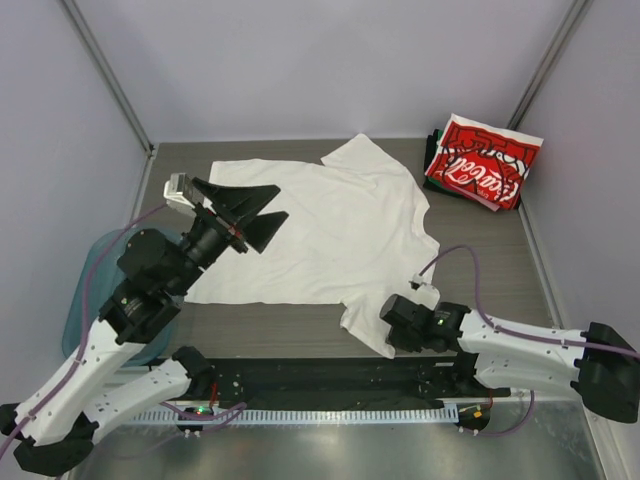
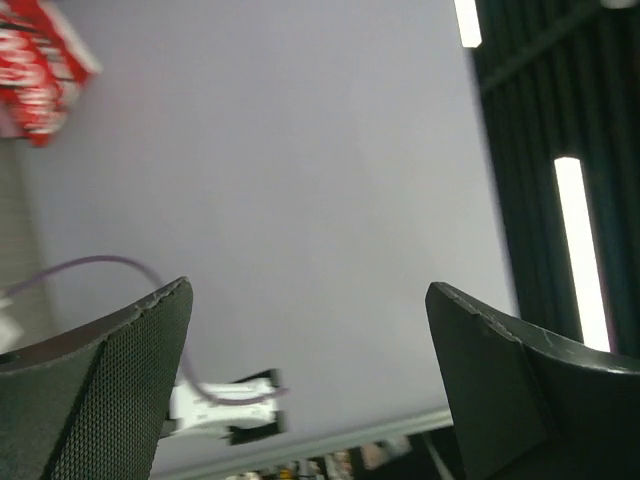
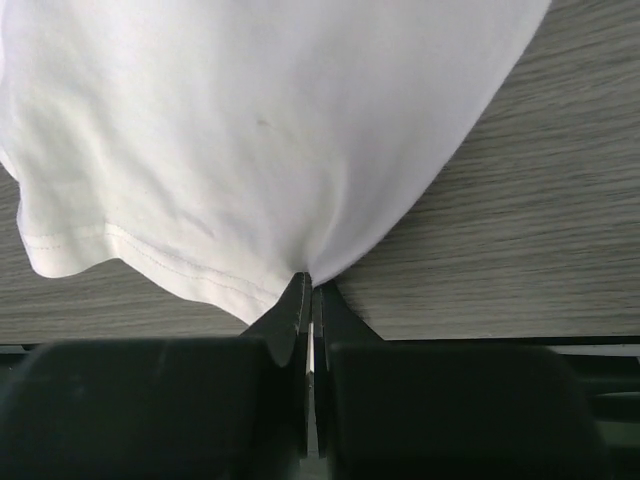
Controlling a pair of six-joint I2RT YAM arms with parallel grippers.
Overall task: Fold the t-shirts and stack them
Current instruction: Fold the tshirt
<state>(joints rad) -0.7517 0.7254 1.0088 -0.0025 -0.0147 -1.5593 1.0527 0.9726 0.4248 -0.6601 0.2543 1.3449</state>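
Observation:
A plain white t-shirt (image 1: pixel 330 230) lies spread on the wooden table (image 1: pixel 300 325). My right gripper (image 1: pixel 388 322) is shut on the shirt's near sleeve edge at the table's front; the right wrist view shows the white cloth (image 3: pixel 250 130) pinched between the closed fingertips (image 3: pixel 296 300). My left gripper (image 1: pixel 262 208) is open and empty, raised above the shirt's left part and tilted upward; its fingers (image 2: pixel 110 380) frame mostly the wall. A folded stack topped by a red shirt with white script (image 1: pixel 482 165) sits at the back right, and shows in the left wrist view (image 2: pixel 35 70).
A teal translucent bin (image 1: pixel 85 300) sits at the left, partly under the left arm. Grey walls with metal posts enclose the table. A black rail (image 1: pixel 330 385) runs along the near edge.

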